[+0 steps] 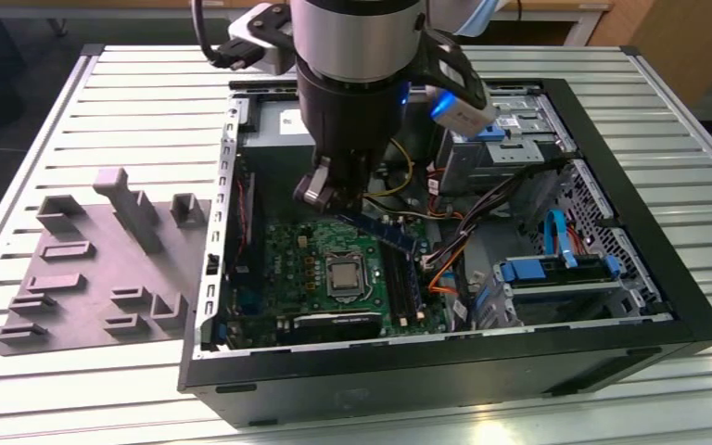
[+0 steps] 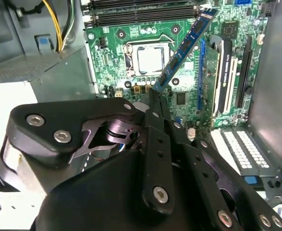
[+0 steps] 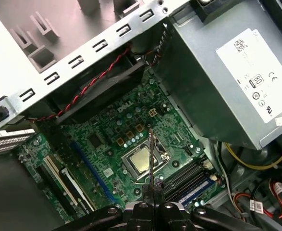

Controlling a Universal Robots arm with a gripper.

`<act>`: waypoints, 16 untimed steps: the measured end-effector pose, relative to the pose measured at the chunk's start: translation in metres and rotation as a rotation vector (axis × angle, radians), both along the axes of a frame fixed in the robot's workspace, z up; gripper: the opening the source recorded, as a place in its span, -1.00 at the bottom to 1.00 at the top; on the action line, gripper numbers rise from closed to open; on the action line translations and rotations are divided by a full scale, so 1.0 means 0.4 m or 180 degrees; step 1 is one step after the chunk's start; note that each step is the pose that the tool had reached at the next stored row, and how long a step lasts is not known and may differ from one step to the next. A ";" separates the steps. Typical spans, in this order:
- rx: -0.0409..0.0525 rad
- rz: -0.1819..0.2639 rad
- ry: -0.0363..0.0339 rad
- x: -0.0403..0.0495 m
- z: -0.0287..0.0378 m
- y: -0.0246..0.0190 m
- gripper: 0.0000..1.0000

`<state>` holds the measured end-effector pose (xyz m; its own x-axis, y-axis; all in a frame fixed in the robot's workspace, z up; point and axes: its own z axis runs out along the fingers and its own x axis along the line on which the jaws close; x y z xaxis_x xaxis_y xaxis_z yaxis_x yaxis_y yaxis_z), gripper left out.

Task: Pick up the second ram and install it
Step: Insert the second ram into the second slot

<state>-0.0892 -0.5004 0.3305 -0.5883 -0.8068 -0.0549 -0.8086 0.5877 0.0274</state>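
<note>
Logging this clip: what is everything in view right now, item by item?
second ram: one, blue with black chips, tilted above the motherboard
motherboard: one, green, on the case floor
computer case: one, black, open, on the table
power supply: one, grey, inside the case
cables: several, mixed colours, inside the case
tray: one, grey with raised blocks, on the table at the exterior view's left of the case
table: one, white slatted, under everything
arm: one, silver and black, pointing down into the case
gripper: one, black, fingers shut on the ram's end

A workshop or lab — slatted metal bench [image 1: 121, 102], opened computer case [image 1: 455, 366], grey fixture tray [image 1: 103, 269]
</note>
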 end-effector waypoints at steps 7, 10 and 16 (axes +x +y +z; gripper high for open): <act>0.0000 -0.0208 0.0000 0.000 -0.001 0.000 -0.77; 0.0000 -0.0287 0.0000 0.000 -0.001 0.000 -0.77; 0.0000 -0.0447 0.0000 0.000 -0.002 0.000 -0.77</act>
<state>-0.0892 -0.5005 0.3297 -0.6953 -0.7166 -0.0549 -0.7184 0.6951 0.0274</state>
